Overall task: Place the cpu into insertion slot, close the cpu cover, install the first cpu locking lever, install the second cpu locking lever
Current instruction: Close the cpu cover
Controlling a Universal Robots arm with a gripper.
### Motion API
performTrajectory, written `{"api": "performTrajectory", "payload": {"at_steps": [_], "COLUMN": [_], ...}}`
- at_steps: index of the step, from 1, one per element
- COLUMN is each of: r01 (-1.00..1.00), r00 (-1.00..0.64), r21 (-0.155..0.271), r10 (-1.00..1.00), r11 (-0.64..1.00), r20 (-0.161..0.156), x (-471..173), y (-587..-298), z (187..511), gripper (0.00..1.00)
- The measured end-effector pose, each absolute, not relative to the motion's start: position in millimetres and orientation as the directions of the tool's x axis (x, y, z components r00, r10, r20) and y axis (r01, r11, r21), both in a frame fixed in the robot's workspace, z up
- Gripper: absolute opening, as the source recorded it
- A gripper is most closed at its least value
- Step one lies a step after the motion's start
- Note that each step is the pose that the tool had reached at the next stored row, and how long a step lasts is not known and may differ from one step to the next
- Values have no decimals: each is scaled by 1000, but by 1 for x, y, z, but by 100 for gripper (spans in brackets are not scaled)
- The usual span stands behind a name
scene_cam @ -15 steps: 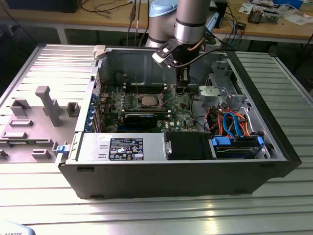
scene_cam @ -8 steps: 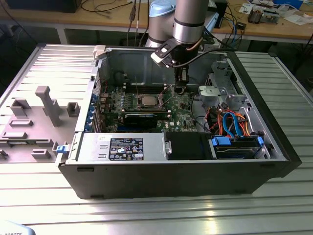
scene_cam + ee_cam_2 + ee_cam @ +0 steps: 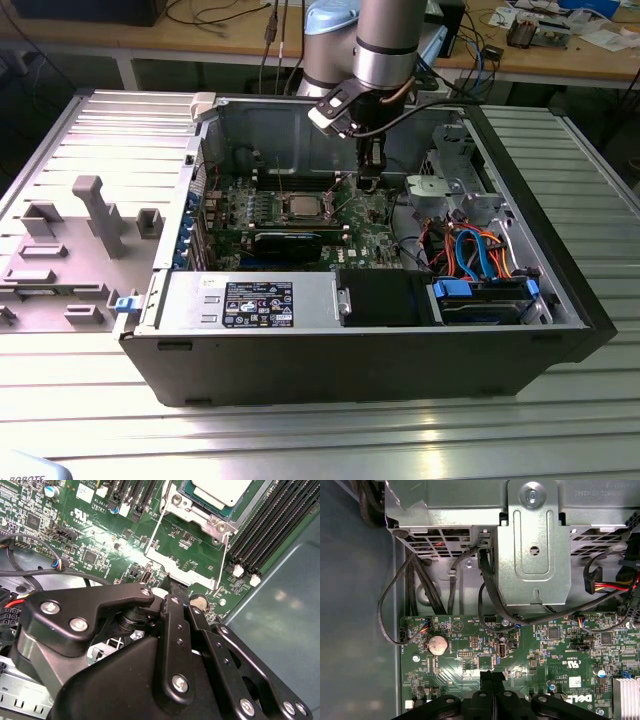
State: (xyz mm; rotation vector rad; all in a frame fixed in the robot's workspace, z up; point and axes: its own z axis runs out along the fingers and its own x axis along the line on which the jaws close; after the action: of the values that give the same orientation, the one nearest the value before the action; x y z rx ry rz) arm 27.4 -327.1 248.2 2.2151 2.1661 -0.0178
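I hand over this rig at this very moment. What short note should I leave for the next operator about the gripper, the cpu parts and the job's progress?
Gripper: fingers shut, nothing seen between them, low over the motherboard, at the exterior view's right of the insertion slot.
Cpu: seated in the slot.
Cpu cover: still open, standing up off the chip.
Done: cpu placed, cover not yet closed.
Left: neither locking lever can be judged as latched; check both.
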Motion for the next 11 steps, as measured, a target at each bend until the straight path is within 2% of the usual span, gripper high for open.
{"api": "performTrajectory", "payload": {"at_steps": [11], "r01": [999], "r00": [23], "r21": [23], "r10": [999], "r11": [-22], "r20": [-39], "x": [14], "y": [-327], "z": [248], "gripper": [11]}}
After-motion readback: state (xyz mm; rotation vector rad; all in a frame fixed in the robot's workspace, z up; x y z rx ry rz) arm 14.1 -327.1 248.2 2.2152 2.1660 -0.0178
